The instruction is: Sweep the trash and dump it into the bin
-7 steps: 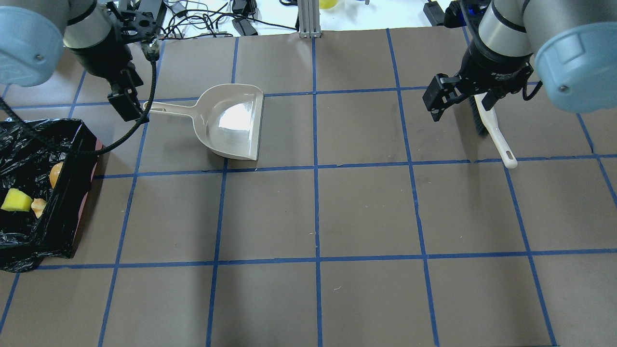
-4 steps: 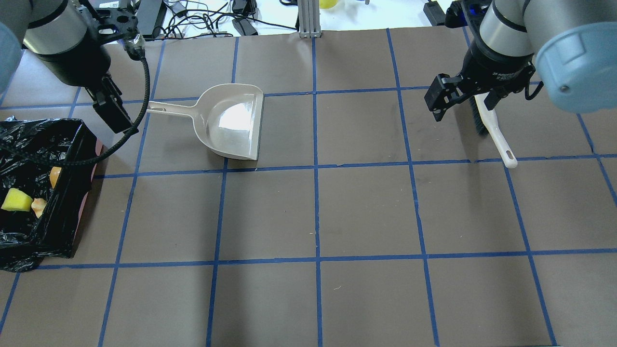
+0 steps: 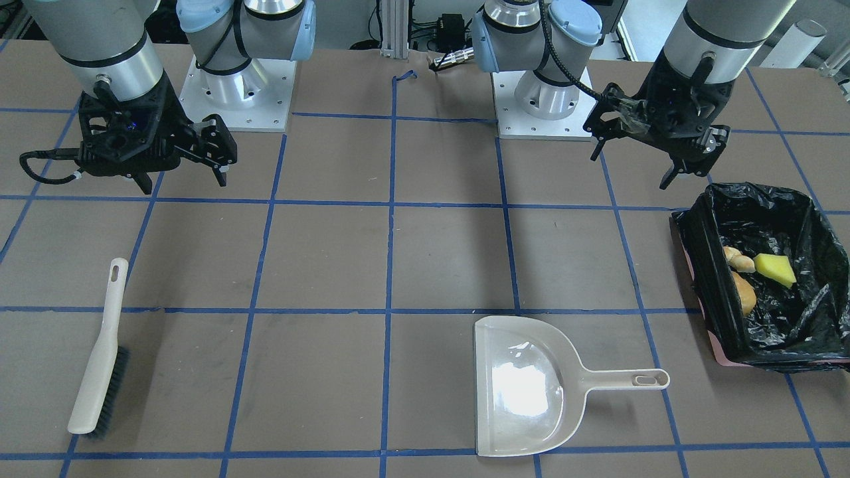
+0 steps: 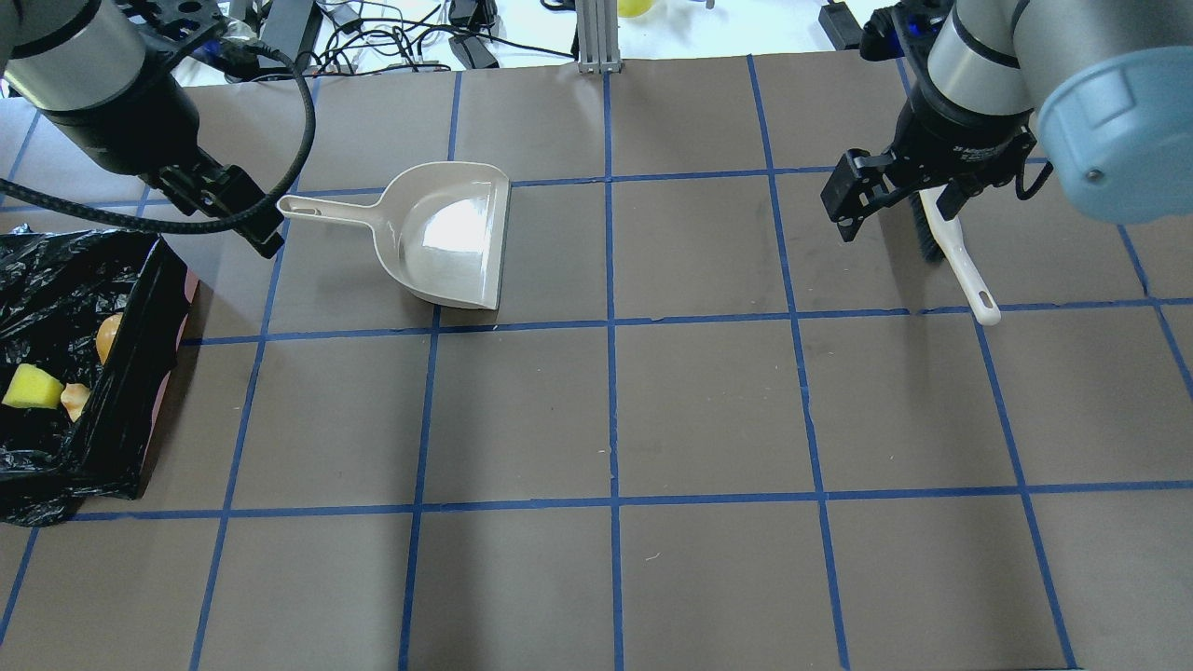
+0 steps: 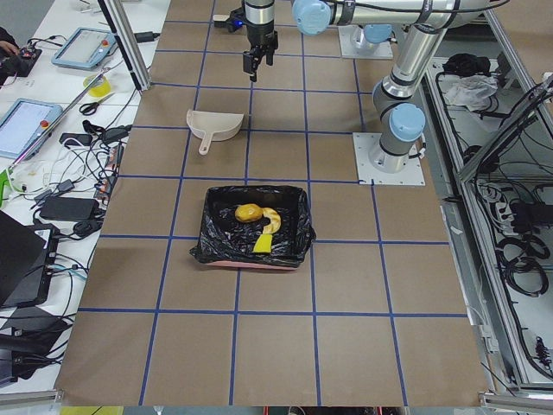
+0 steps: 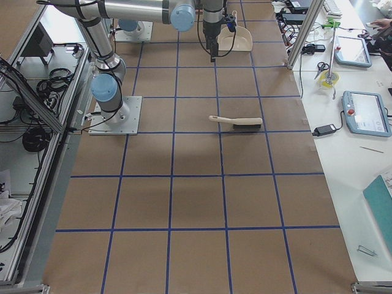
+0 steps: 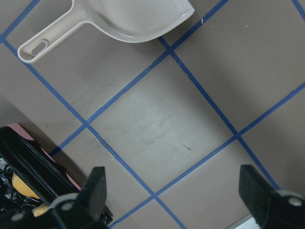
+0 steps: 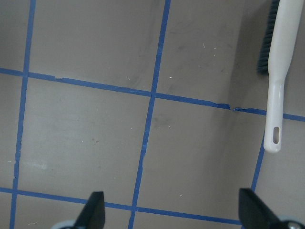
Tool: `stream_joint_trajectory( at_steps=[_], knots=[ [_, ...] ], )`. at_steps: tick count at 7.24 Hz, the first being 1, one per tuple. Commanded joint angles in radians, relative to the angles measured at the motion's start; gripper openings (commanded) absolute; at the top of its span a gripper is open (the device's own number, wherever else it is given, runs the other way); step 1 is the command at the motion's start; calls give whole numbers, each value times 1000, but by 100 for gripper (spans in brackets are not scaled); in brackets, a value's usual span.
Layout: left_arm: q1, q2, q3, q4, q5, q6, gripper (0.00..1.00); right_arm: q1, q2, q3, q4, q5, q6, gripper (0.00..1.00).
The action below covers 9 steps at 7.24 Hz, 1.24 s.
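Observation:
The bin (image 4: 140, 373) stands at the table's left edge, lined with a black bag. Inside lie the trash pieces: the yellow wedge (image 4: 31, 388), the golden-brown roll (image 4: 108, 337) and the cream crescent (image 4: 75, 399). They also show in the front view: wedge (image 3: 775, 269), crescent (image 3: 738, 259), roll (image 3: 745, 295). My left gripper (image 4: 228, 219) hangs open and empty above the table, between the bin's far end and the dustpan handle. My right gripper (image 4: 895, 210) is open and empty, above the table just left of the brush.
The beige dustpan (image 4: 447, 238) lies flat, handle pointing left toward my left gripper. The white brush (image 4: 951, 247) lies on the table at the far right, below my right gripper. Cables and devices lie beyond the table's far edge.
My left arm has swung back toward the left and turned, still open beside the dustpan handle. The right gripper has barely moved. Dustpan, brush and trash are unchanged.

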<state>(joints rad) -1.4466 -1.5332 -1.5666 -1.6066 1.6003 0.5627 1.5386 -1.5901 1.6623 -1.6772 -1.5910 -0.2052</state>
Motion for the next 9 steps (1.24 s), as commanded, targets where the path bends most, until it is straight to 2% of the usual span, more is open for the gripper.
stream_joint_trajectory(
  at_steps=[1, 2, 3, 5, 6, 9],
  knots=[
    [-1, 14, -10, 0, -13, -296, 100, 0, -16, 1, 1, 11, 1, 100],
    [-5, 25, -29, -1, -93, -431, 100, 0, -17, 1, 1, 11, 0, 100],
    [-20, 43, -55, -3, -120, -526, 100, -2, -17, 1, -1, 9, -17, 100],
    [-61, 50, -64, 13, -106, -584, 100, 0, -16, 1, 7, 11, -17, 100],
    [-61, 47, -62, 14, -106, -581, 100, -2, -14, 1, 49, 9, -14, 100],
    [-55, 47, -59, 65, -50, -486, 100, -2, -17, 1, 39, -1, -14, 100]
  ],
)
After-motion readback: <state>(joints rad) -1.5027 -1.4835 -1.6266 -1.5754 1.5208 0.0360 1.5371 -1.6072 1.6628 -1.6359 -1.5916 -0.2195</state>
